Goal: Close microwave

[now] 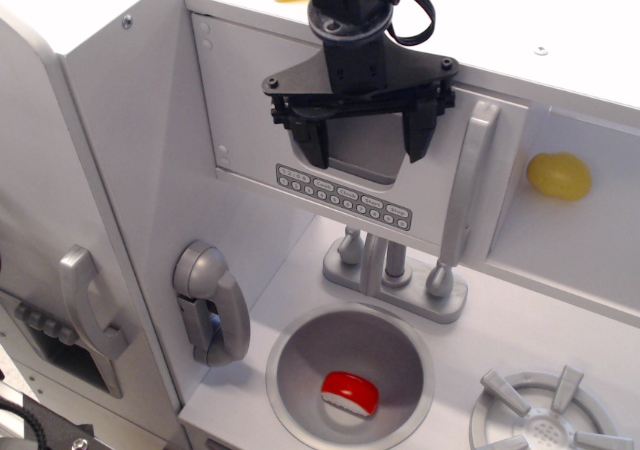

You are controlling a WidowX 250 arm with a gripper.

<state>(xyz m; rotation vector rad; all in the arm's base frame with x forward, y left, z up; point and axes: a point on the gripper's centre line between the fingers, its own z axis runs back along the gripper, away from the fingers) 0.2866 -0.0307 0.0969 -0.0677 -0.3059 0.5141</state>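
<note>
The microwave, a white wooden box compartment with a clear plastic window, sits in the upper middle of the toy kitchen, its door lying flush with the cabinet front. A row of small grey buttons runs along the door's lower edge; whatever is printed on them is too small to read. At the far left, a tall white cabinet door carries a short grey handle, and beside it a grey toy telephone hangs on the side wall. The black robot gripper hangs just in front of the window, its two fingers spread apart and holding nothing. Below, a round grey sink bowl holds a red and white object, with a grey tap behind it. Right of the gripper stands the door's long vertical grey handle. Further right, a yellow lemon rests in a small cubby, above a grey burner.
</note>
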